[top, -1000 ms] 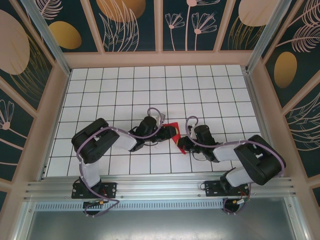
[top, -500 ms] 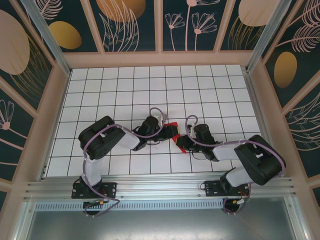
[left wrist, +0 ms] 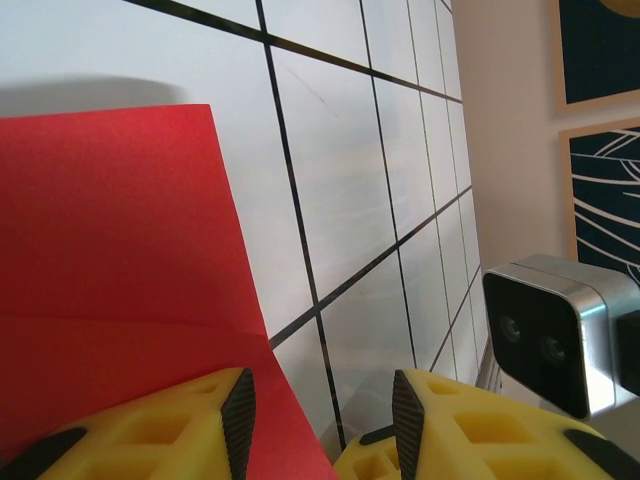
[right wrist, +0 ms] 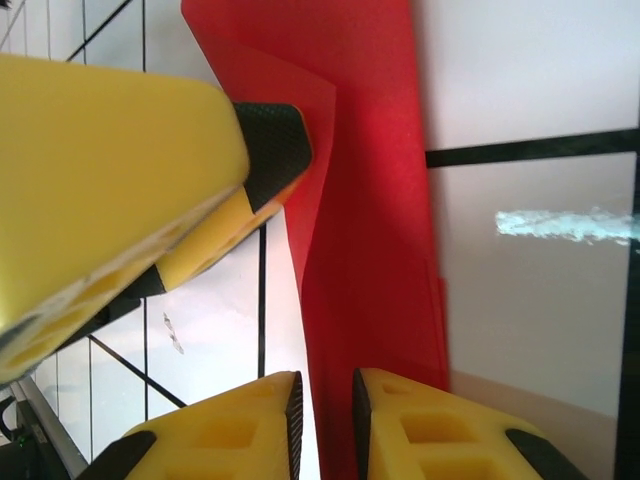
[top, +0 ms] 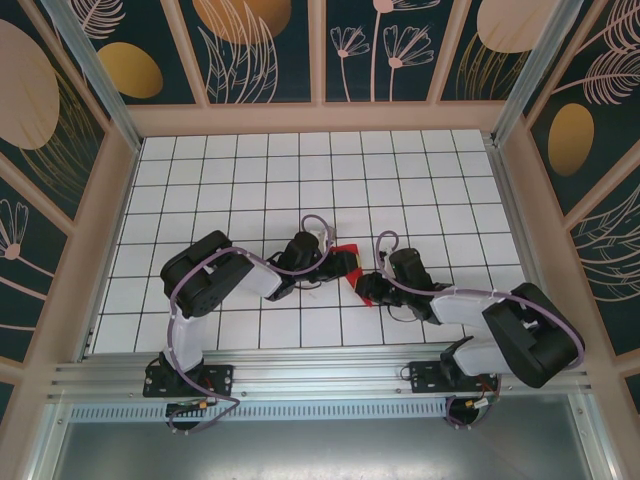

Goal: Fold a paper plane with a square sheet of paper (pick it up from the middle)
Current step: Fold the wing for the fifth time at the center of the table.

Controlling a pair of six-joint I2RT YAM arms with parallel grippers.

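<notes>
The square sheet of paper (top: 362,291) is bright red and creased, lying on the tiled floor between my two grippers. In the left wrist view the paper (left wrist: 110,230) has a horizontal fold. The left gripper (left wrist: 320,420) is open, one finger over the paper's corner and the other over bare tile. In the right wrist view the paper (right wrist: 370,200) runs as a long folded strip into the narrow gap of my right gripper (right wrist: 327,420), whose jaws stand slightly apart around its edge. The left gripper's fingertip (right wrist: 275,140) touches the strip's far end. From above, the left gripper (top: 341,264) and right gripper (top: 374,281) nearly meet.
The white gridded floor (top: 300,170) stretches away behind the grippers. Beige walls with patterned panels (top: 260,50) enclose it on three sides. The right wrist's camera housing (left wrist: 545,330) sits close beside the left gripper. A metal rail (top: 320,375) runs along the near edge.
My right gripper's jaws have parted a little from the paper. Both arms' elbows have shifted slightly rightward. The paper stays where it was.
</notes>
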